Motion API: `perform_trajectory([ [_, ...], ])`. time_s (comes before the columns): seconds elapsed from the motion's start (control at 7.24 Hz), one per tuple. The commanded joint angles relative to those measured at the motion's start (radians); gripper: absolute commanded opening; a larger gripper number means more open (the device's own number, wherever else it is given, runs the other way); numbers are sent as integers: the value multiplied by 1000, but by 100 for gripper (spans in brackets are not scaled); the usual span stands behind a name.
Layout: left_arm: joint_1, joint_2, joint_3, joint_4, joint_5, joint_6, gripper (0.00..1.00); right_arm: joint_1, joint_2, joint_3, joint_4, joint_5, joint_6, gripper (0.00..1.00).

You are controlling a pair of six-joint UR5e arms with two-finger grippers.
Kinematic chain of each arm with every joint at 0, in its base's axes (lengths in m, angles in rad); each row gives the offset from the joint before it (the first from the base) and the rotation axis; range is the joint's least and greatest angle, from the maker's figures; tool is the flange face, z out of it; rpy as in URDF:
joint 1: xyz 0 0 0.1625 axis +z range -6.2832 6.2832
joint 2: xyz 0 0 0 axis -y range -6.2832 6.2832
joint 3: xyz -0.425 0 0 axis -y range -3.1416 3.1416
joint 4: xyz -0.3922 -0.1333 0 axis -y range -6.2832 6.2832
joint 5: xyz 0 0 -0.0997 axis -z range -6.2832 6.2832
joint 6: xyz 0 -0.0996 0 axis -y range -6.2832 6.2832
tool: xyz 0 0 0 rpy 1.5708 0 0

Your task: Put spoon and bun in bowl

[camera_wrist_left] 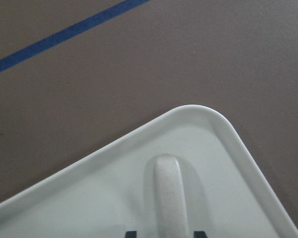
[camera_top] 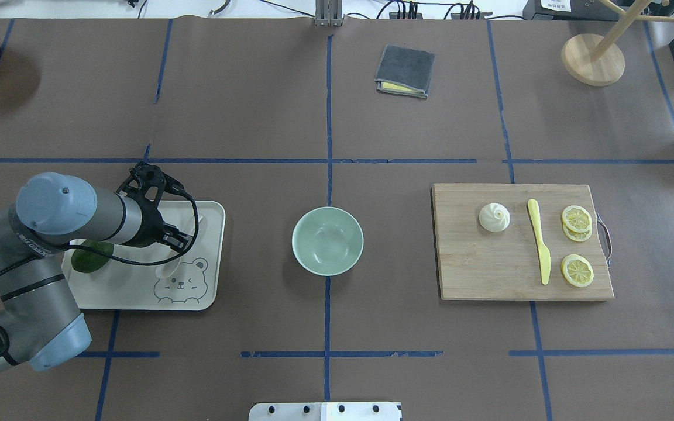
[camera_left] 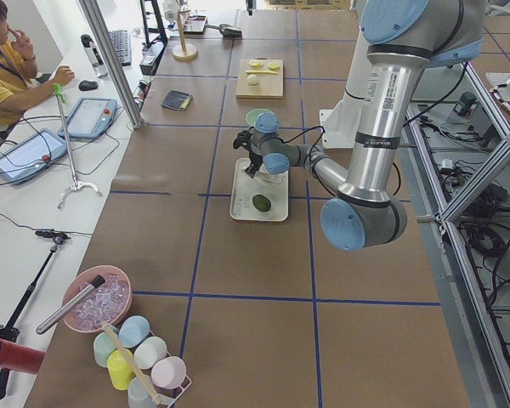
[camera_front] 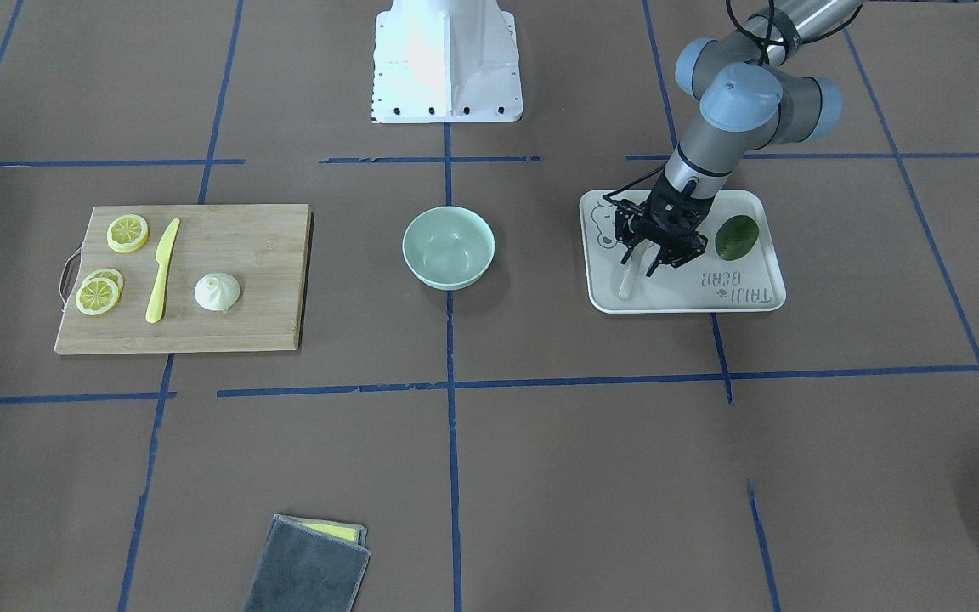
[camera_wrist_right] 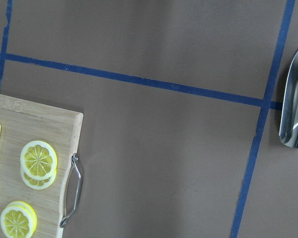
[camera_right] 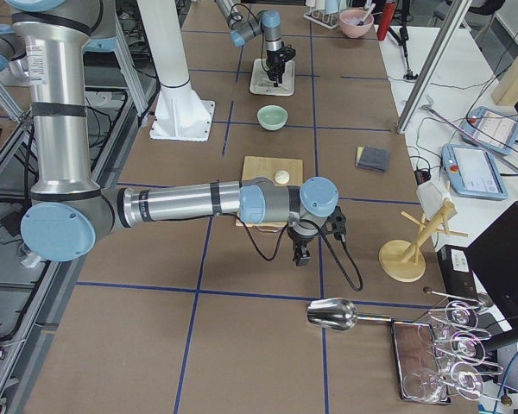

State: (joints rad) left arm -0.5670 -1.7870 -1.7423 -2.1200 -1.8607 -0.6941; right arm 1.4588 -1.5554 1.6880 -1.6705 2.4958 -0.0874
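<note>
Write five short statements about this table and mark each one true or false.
1. The bowl is empty. True.
2. The left pincer is over the spoon on the tray. True.
3. The bun lies on the tray. False: it sits on the cutting board.
4. The green fruit is on the cutting board. False: it lies on the tray, beside the left pincer.
5. The yellow knife lies between the bun and the lemon slices. True.
</note>
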Motion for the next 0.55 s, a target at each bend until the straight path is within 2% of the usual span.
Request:
perform_trajectory([
  [0.0, 4, 0, 1, 0, 0, 1, 48, -5, 0, -2, 0, 0, 0, 100],
  [0.14, 4, 0, 0, 2, -2, 1, 43, -5, 0, -2, 0, 0, 2, 100],
  [0.41, 4, 0, 0, 2, -2, -1, 5, -8, 0, -2, 0, 2, 2, 100],
])
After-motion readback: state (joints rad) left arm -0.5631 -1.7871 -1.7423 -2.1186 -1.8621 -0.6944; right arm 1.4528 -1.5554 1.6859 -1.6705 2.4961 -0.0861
